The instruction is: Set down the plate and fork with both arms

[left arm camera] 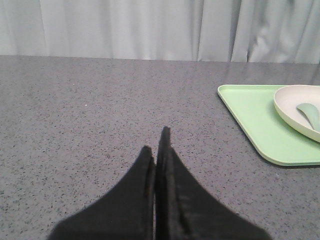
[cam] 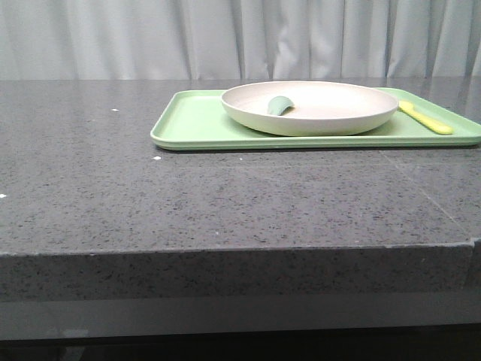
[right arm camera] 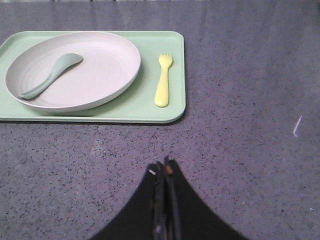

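Observation:
The cream plate (cam: 310, 107) sits on the light-green tray (cam: 188, 124) at the back of the table, with a green-grey spoon (cam: 279, 105) lying in it. The pale-yellow fork (cam: 425, 117) lies on the tray to the right of the plate. In the right wrist view the plate (right arm camera: 95, 75) and fork (right arm camera: 163, 80) lie ahead of my right gripper (right arm camera: 165, 164), which is shut and empty over bare table. In the left wrist view my left gripper (left arm camera: 156, 140) is shut and empty, with the tray (left arm camera: 250, 120) and plate (left arm camera: 290, 107) off to its right. Neither gripper shows in the front view.
The table is dark grey speckled stone (cam: 225, 203) with its front edge near the camera. A pale curtain (cam: 225, 37) hangs behind it. The spoon also shows in the right wrist view (right arm camera: 50, 76).

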`<state>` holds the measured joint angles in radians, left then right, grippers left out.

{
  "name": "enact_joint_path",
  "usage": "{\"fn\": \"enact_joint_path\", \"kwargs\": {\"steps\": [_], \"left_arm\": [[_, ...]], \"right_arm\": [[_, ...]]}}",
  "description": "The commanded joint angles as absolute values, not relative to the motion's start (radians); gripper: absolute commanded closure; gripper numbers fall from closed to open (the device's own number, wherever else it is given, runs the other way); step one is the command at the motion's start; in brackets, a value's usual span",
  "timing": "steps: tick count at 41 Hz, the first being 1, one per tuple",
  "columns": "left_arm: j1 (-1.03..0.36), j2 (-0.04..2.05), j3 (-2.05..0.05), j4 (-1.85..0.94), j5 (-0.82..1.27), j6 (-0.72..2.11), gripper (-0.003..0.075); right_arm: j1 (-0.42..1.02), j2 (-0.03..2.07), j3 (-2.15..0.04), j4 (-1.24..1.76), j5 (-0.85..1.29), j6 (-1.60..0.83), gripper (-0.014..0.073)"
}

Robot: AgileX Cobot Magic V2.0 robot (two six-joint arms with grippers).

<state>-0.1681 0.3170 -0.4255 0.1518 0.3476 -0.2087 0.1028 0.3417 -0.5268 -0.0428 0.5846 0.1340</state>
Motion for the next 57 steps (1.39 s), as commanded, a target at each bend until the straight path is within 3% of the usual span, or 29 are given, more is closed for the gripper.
{"fn": "enact_joint_path", "kwargs": {"steps": [1,9,57], "left_arm": [[-0.167,0.325,-0.452,0.146,0.264,-0.208,0.0738],[-0.167,0.325,-0.452,0.146,0.264,-0.208,0.0738],[-0.167,0.325,-0.452,0.146,0.264,-0.208,0.0738]], "right_arm": [[0.097,0.247,-0.476,-0.048,0.472,0.122,0.0708],[0.097,0.13,-0.422,-0.048,0.456,0.122,0.071],[0.097,0.127,-0.422,-0.048,0.446,0.122,0.071]]}}
